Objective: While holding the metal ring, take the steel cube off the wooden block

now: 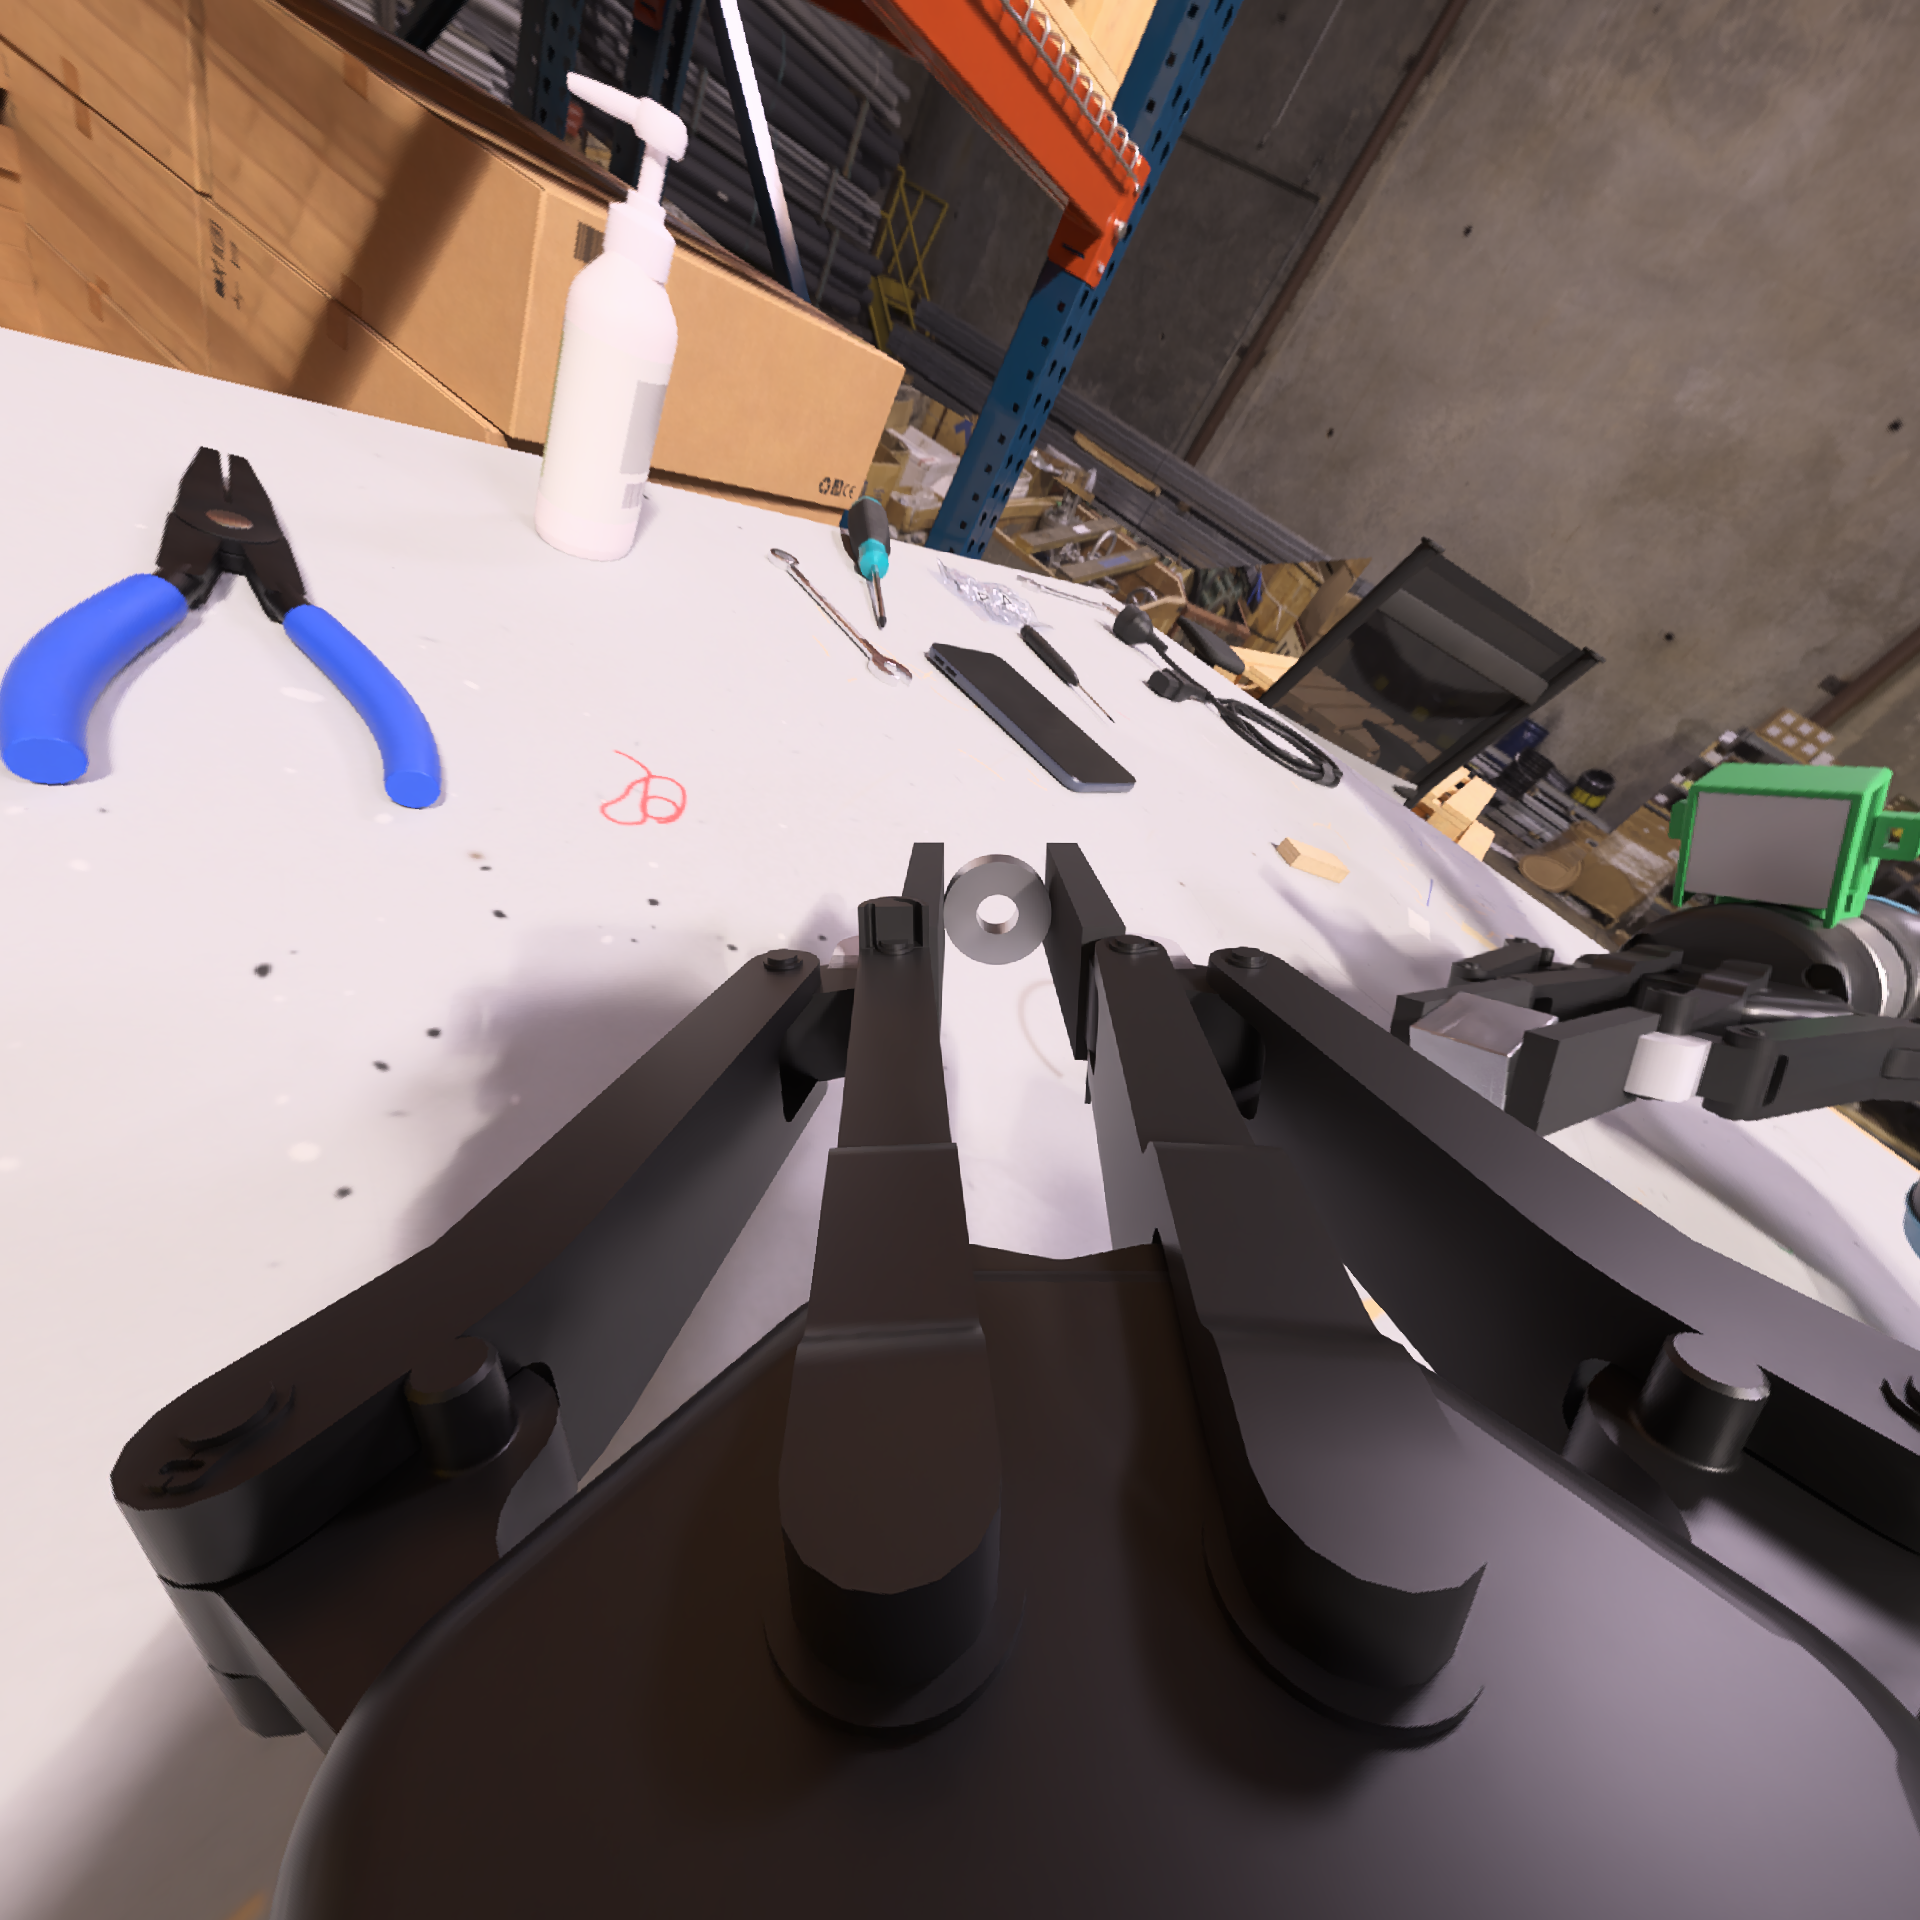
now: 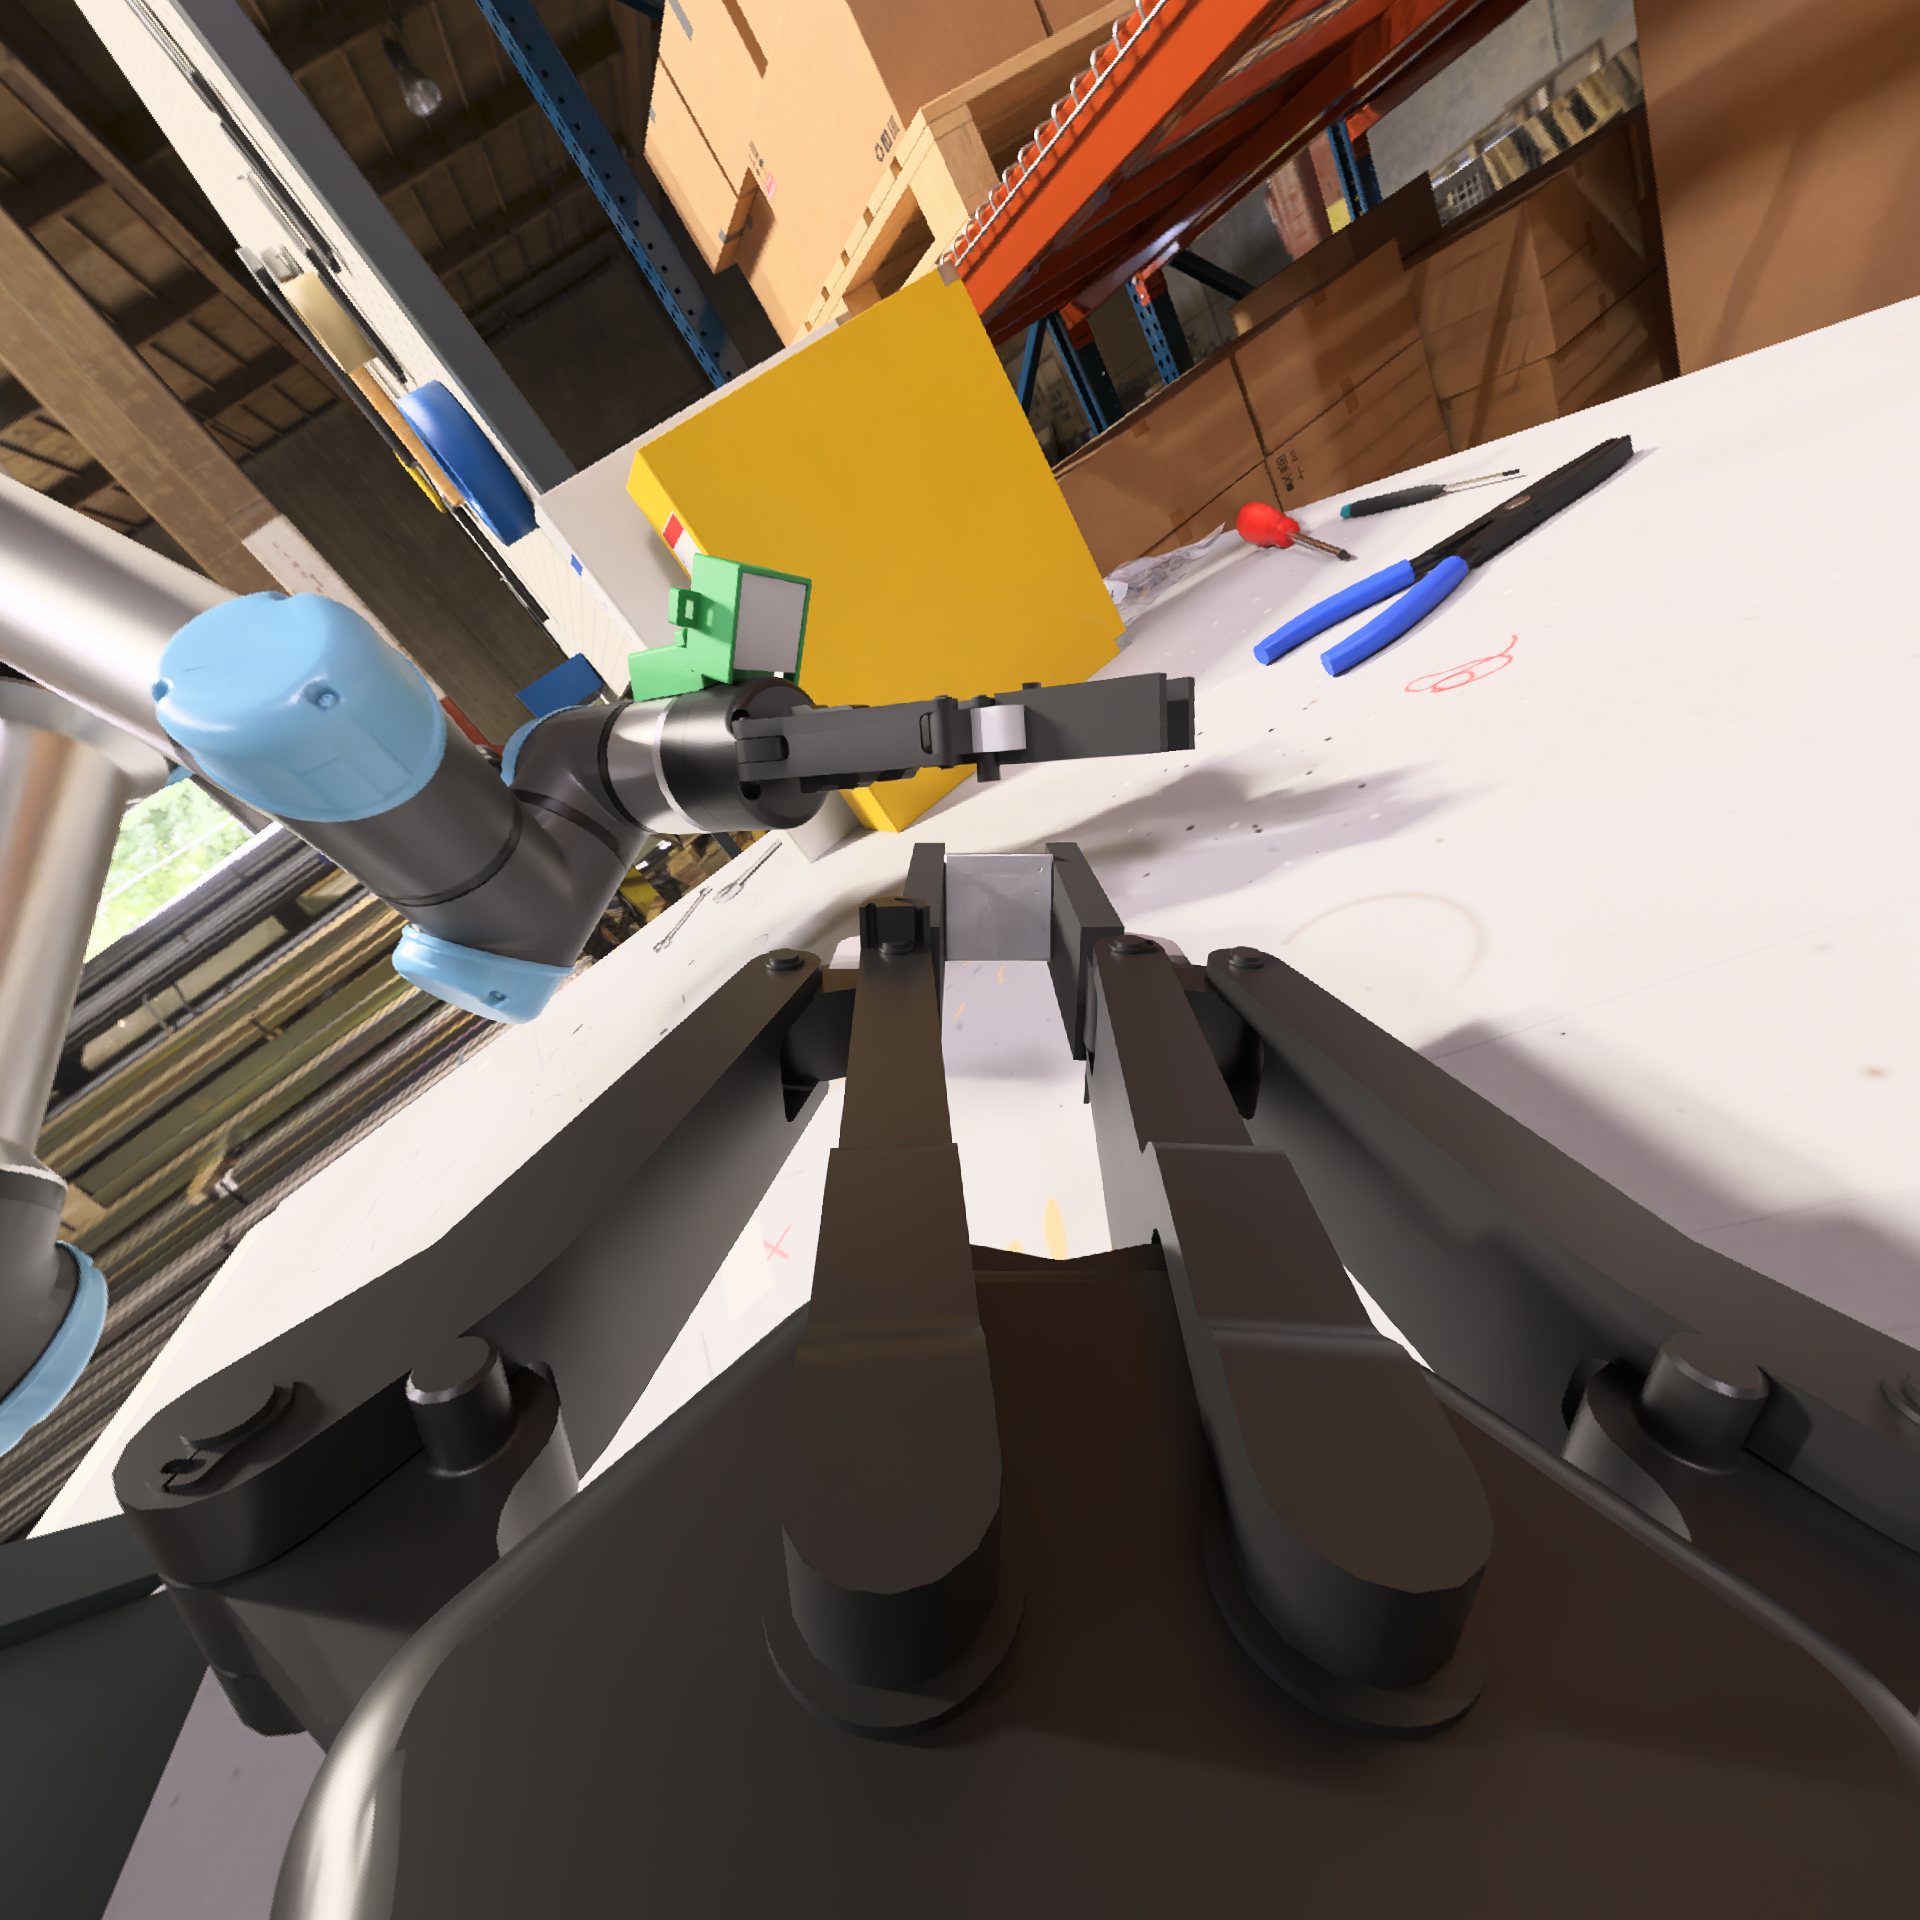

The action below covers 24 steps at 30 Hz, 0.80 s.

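My left gripper [image 1: 995, 899] is shut on the metal ring [image 1: 995, 908], a flat grey washer held between the fingertips above the white table. My right gripper [image 2: 995, 899] is shut on the steel cube [image 2: 1000, 902], held clear of the table. In the left wrist view the right gripper [image 1: 1455, 1023] shows at the right with the steel cube [image 1: 1481, 1039] in it. The small wooden block [image 1: 1313, 859] lies bare on the table, beyond and left of the right gripper. In the right wrist view the left gripper [image 2: 1179, 714] reaches in from the left, seen from the side; the ring is hidden there.
Blue-handled pliers [image 1: 208, 644], a white pump bottle [image 1: 608, 384], a wrench [image 1: 842, 619], a screwdriver [image 1: 871, 551], a dark phone [image 1: 1029, 717] and a black cable [image 1: 1247, 717] lie on the table [image 1: 623, 987]. A yellow box [image 2: 883, 540] stands behind the left arm [image 2: 416, 769].
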Each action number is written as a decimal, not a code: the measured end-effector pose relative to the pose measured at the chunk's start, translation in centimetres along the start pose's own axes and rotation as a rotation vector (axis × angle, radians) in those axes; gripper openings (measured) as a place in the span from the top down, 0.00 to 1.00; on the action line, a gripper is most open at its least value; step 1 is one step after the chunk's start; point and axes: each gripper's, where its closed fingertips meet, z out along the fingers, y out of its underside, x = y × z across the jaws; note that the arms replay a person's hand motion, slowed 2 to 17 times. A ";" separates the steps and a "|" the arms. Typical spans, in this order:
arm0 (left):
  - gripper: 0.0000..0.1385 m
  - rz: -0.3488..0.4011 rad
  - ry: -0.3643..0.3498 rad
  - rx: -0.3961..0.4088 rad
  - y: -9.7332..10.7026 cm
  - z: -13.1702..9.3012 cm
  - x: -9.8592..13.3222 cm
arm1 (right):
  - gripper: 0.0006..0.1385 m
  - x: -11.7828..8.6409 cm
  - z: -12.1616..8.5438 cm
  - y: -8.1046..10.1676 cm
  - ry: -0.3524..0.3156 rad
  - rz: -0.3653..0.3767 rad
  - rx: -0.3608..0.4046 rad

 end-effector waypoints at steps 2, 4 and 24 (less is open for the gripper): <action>0.81 -0.009 -0.007 0.017 -0.2 -0.1 -0.2 | 0.82 -0.1 -0.3 0.0 -0.007 0.001 0.004; 0.81 -0.016 -0.017 0.032 -0.4 -0.2 -0.4 | 0.82 -0.2 -0.6 0.0 -0.014 0.000 0.009; 0.81 0.027 -0.097 0.038 -0.5 -0.2 -0.9 | 0.82 1.3 -5.7 -1.3 0.006 0.009 0.108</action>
